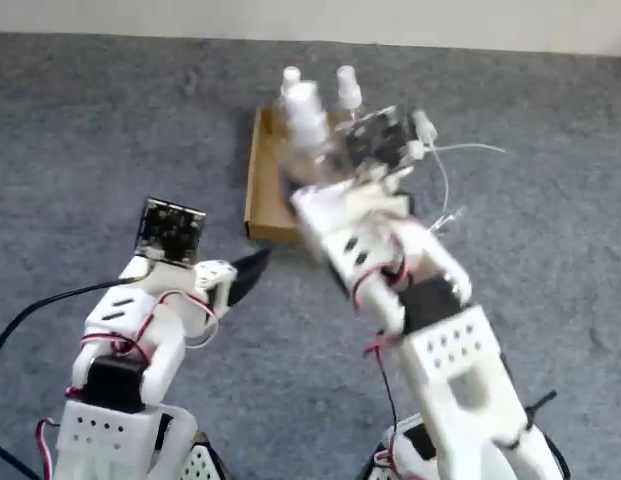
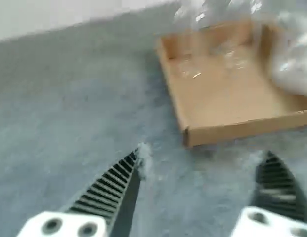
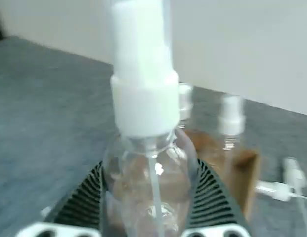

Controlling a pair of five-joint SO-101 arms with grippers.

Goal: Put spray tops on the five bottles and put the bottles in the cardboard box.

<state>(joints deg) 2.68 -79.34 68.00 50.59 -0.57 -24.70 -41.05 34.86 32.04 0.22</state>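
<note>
Grey carpet [image 1: 90,130] is spread under both arms. At the left, the left gripper [image 2: 203,157] is held spread apart above it, near the cardboard box [image 2: 242,131]. Over the box, a capped bottle [image 3: 148,182] is clamped upright in the right gripper [image 3: 151,168]. A loose spray top [image 3: 286,185] is laid further right.

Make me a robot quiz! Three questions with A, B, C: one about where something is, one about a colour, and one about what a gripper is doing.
1. Where is the loose spray top? A) on the carpet B) on a chair C) in a person's hand
2. What colour is the top on the bottle in the right gripper? A) red B) white C) black
3. The left gripper is: A) open and empty B) shut C) shut on a cup
Answers: 1A, it lies flat there; 2B, it shows white; 3A, fingers apart, nothing between.
</note>
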